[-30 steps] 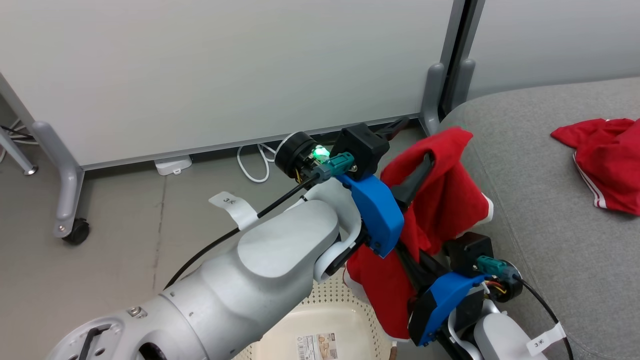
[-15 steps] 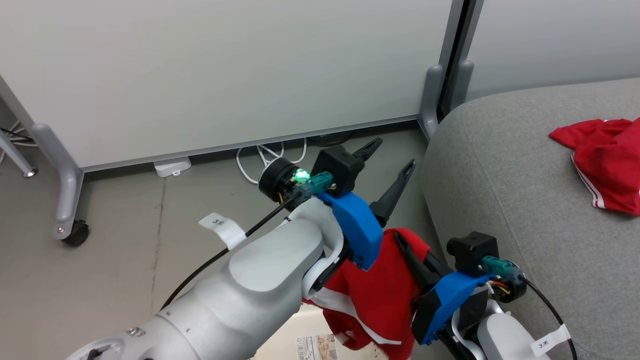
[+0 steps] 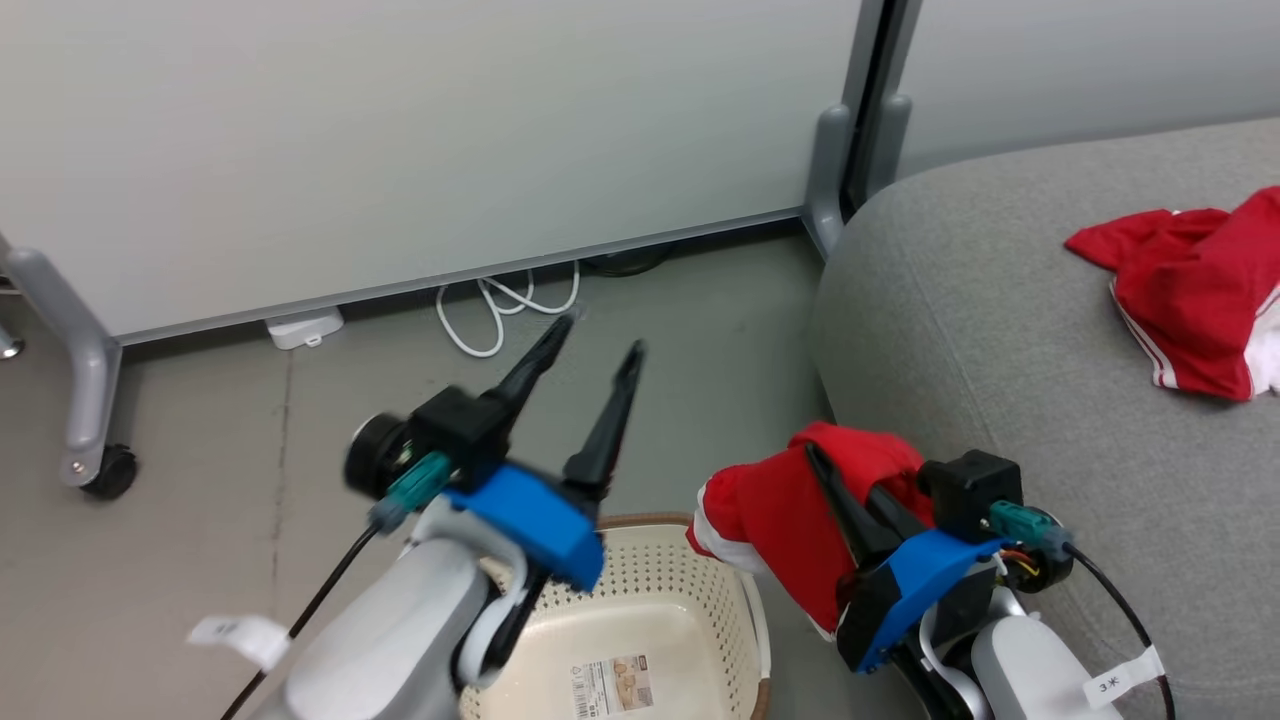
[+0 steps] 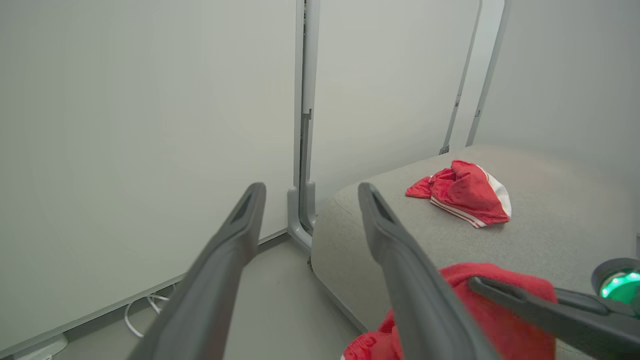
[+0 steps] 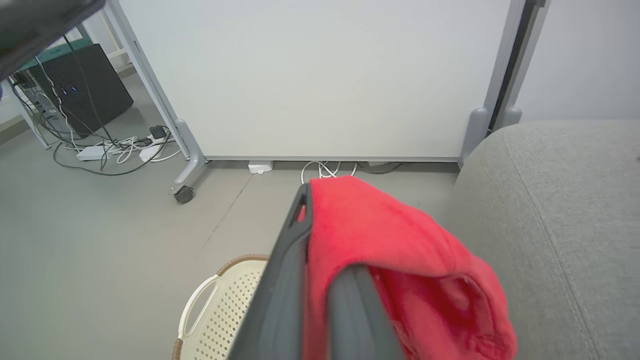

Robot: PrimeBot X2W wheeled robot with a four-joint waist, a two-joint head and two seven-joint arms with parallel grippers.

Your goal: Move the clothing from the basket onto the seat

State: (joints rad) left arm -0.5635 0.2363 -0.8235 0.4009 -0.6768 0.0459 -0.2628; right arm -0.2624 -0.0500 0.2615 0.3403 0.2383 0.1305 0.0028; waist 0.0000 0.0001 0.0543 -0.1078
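My right hand (image 3: 838, 468) is pinched narrow on a red garment (image 3: 770, 515), held up between the basket (image 3: 655, 570) and the seat (image 3: 1000, 320). My left hand (image 3: 600, 335) is spread wide and empty. The other garment (image 3: 1190, 295) lies on the seat. The basket looks emptied, though part is hidden. Next I should carry this one rightward over the seat and let go.

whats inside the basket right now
The basket's visible floor is bare apart from a paper label. The left arm covers its left side, and its near end runs off frame.
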